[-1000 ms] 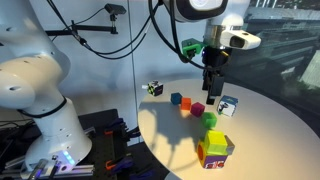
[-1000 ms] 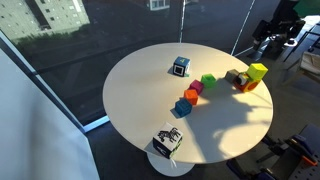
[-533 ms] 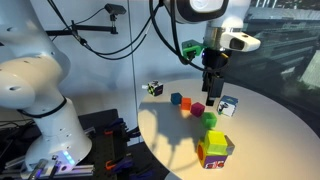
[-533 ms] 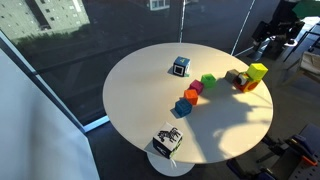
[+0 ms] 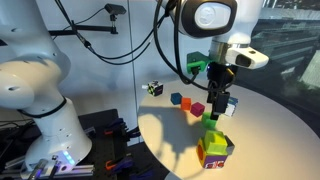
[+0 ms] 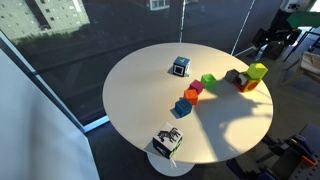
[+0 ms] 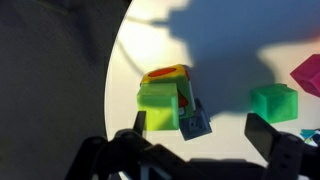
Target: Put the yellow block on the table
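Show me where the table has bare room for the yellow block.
Bare table lies between the blue-white cube and the patterned cube, and beyond the coloured row toward the near rim. Crowded beside the yellow block.

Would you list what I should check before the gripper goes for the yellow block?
1. Gripper open: ok, jaws apart.
2. Yellow block in sight: ok, on top of the cube.
3. Yellow block centred under the gripper: not ok, it lies off to one side.
4. Green block apart from it: ok.
5. Dark block beside the cube out of a finger's way: cannot tell.
6. Bare table to set it on: ok.
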`<move>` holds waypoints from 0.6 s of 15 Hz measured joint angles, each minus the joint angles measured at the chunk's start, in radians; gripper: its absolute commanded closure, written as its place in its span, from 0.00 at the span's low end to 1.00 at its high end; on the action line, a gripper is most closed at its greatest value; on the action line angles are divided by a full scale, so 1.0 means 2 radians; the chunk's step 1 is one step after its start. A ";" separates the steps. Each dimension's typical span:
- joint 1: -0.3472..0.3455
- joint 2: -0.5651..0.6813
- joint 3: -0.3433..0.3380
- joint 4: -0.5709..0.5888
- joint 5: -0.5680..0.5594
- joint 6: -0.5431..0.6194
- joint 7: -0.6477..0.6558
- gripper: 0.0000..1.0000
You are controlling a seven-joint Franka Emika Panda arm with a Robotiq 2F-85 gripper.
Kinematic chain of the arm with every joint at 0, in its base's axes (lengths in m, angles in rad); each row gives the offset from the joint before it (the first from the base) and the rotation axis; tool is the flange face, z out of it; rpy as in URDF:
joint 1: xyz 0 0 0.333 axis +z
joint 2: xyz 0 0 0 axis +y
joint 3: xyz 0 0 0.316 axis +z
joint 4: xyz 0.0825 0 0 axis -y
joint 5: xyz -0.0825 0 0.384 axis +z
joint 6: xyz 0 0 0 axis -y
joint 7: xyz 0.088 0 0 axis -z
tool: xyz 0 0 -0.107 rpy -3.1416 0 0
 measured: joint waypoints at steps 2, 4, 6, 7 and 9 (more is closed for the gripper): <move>0.000 0.012 -0.005 0.000 0.000 0.017 0.000 0.00; 0.000 0.025 -0.010 0.000 0.000 0.036 0.001 0.00; 0.000 0.039 -0.013 0.000 0.000 0.051 0.002 0.00; 0.000 0.046 -0.014 0.000 0.000 0.057 0.002 0.00; 0.000 0.058 -0.017 0.000 0.000 0.064 0.003 0.00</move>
